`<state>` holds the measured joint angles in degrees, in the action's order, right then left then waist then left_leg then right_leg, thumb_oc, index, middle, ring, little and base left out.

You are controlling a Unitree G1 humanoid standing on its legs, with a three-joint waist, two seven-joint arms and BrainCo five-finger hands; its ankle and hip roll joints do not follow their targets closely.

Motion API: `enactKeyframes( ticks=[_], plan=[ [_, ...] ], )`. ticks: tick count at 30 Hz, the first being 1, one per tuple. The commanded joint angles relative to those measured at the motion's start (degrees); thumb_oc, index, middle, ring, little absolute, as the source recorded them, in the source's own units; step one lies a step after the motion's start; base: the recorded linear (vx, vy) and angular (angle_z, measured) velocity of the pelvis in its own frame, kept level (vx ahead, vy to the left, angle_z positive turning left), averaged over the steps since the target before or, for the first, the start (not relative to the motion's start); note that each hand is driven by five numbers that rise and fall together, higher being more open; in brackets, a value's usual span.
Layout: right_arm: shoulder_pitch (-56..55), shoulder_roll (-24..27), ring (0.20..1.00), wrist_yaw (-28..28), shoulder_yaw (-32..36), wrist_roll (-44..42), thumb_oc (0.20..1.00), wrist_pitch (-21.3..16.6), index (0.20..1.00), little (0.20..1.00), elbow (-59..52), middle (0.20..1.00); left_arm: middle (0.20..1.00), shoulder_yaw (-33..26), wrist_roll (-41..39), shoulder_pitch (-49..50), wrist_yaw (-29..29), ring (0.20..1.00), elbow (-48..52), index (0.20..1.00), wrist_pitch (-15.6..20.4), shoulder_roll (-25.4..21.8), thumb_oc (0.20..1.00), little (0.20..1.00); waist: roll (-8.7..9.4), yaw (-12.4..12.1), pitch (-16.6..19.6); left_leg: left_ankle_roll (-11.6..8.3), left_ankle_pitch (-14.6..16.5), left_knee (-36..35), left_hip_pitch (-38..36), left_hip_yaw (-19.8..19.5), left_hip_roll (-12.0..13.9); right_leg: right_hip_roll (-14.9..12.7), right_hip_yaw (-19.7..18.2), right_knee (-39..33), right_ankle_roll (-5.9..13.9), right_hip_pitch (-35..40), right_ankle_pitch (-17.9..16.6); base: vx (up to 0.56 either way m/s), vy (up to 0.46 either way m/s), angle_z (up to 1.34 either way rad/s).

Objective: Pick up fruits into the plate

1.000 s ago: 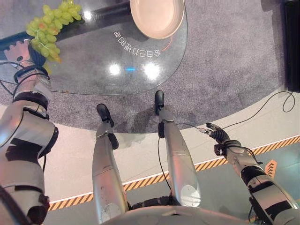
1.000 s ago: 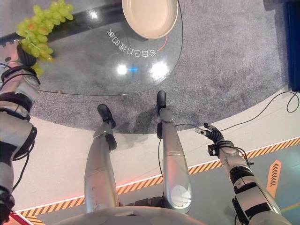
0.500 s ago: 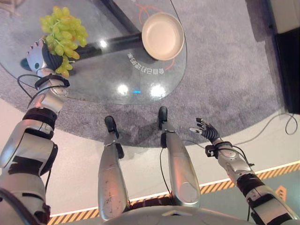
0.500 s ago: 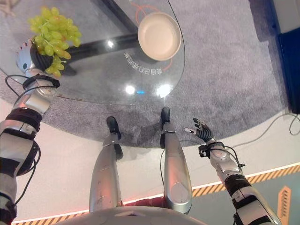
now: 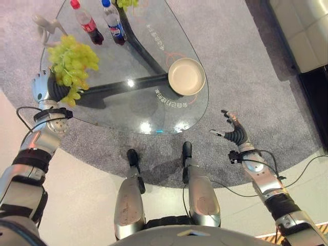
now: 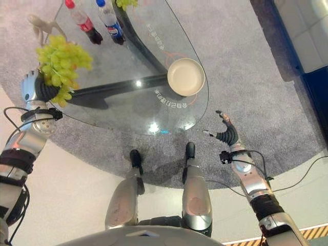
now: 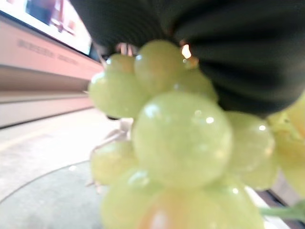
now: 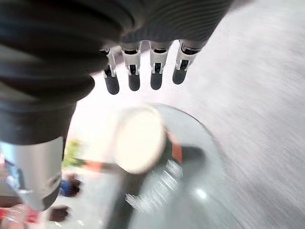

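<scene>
Pale green and glossy, the bunch of grapes [image 5: 72,57] sits in the left hand [image 5: 47,88], held up above the left edge of the glass table [image 5: 128,110]; in the left wrist view the round, smooth berries [image 7: 177,138] press right up against the hand's dark ribbed cover, so the fingers are hidden behind the fruit, yet the bunch hangs from that hand and nothing else bears it. Across a bare stretch of glass from the grapes, near the table's right edge, stands the plate [image 5: 186,77], round, shallow, cream-coloured and with nothing in it. The table top is clear glass with a curved rim, narrowing toward the far end, with a dark frame showing through it and bright glints of light on its near part. At its far end stand two plastic bottles, one with a red cap [image 5: 87,22] and one with a blue cap [image 5: 113,21], close together, and a second green bunch [image 5: 125,3] just past them. Grey, short-piled carpet [image 5: 246,77] lies all round the table. The right hand [image 5: 234,132] hangs over that carpet off the table's near right edge, fingers [image 8: 134,71] straight and spread, holding and touching nothing.
</scene>
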<state>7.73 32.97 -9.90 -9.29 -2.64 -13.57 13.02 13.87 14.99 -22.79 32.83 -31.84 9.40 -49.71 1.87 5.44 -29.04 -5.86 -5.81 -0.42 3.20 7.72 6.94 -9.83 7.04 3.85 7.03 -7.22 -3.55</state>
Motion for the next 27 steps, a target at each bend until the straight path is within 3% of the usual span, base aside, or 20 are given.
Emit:
enactKeyframes(
  ticks=[1,5,10,13,16,21,23,27],
  plan=[
    [-1.2,4.8,1.000,2.3,1.7,1.2,1.000,-4.1,1.000,1.000,-2.0,1.000,0.200,-2.9,2.8,2.8,-1.9,0.200,1.5,0.200,4.1,0.9,0.200,0.200,-1.57,-0.9,12.4,1.30,9.3,5.2,2.8,0.6,-4.8,0.8,2.9,2.5,0.14,1.2,6.5,0.11,-0.020,0.00],
    [2.1,7.9,1.000,8.0,1.4,0.7,1.000,-2.6,1.000,1.000,-3.4,1.000,0.200,-2.4,5.0,6.7,-8.1,0.200,6.7,0.200,5.4,1.2,0.200,0.200,-1.89,-2.6,16.2,1.55,10.0,4.8,-0.5,0.0,-4.6,0.5,3.8,1.6,0.18,4.9,6.7,0.15,-0.024,0.05],
    [7.8,11.8,1.000,18.3,-1.2,-3.5,1.000,1.1,1.000,1.000,-5.5,1.000,0.200,-0.9,5.7,7.0,-19.5,0.200,12.0,0.200,8.1,-1.8,0.200,0.200,-1.70,-4.3,19.8,1.36,10.0,2.9,-4.2,0.0,-3.7,0.2,5.0,-0.5,0.59,9.1,6.3,0.10,-0.040,0.06],
    [12.6,13.2,1.000,26.9,-4.8,-10.2,1.000,5.7,1.000,1.000,-6.4,1.000,0.200,1.6,0.0,4.7,-31.0,0.200,17.0,0.200,11.5,-4.8,0.200,0.200,-1.60,-5.0,20.9,1.10,9.6,2.0,-5.1,0.2,-3.1,0.1,5.6,-1.3,0.67,10.1,6.0,-0.02,-0.033,0.03],
    [17.3,13.3,1.000,33.8,-10.2,-14.4,1.000,6.8,1.000,1.000,-6.1,1.000,0.200,4.3,-4.6,2.6,-35.9,0.200,20.0,0.200,11.7,-6.7,0.200,0.200,-1.66,-5.6,21.6,1.13,9.4,1.3,-6.5,0.3,-2.7,0.0,6.4,-1.8,0.77,11.5,5.9,0.00,0.000,0.00],
    [21.5,12.2,1.000,40.9,-15.1,-21.2,1.000,12.1,1.000,1.000,-10.0,1.000,0.200,5.8,-6.0,0.6,-41.4,0.200,23.5,0.200,12.2,-8.4,0.200,0.200,-1.48,-6.2,22.6,1.01,9.4,1.1,-7.6,0.7,-2.2,-0.2,6.7,-2.6,0.74,13.0,5.8,0.01,-0.023,0.03],
    [22.8,11.6,1.000,41.7,-17.1,-24.2,1.000,16.0,1.000,1.000,-12.8,1.000,0.200,7.0,-6.9,-1.1,-44.1,0.200,25.6,0.200,11.3,-9.6,0.200,0.200,-1.47,-6.3,22.8,0.99,9.4,1.1,-7.6,0.8,-2.0,-0.2,6.5,-2.7,0.82,13.0,5.8,0.00,0.000,0.00],
    [26.3,10.0,1.000,42.6,-21.4,-27.0,1.000,19.6,1.000,1.000,-17.1,1.000,0.200,10.3,-7.5,-5.0,-48.5,0.200,28.3,0.200,10.3,-11.1,0.200,0.200,-1.99,-6.3,22.0,1.11,9.4,1.3,-7.6,0.4,-2.0,-0.1,6.1,-2.6,0.70,13.0,5.9,-0.06,0.005,-0.02]
  ],
)
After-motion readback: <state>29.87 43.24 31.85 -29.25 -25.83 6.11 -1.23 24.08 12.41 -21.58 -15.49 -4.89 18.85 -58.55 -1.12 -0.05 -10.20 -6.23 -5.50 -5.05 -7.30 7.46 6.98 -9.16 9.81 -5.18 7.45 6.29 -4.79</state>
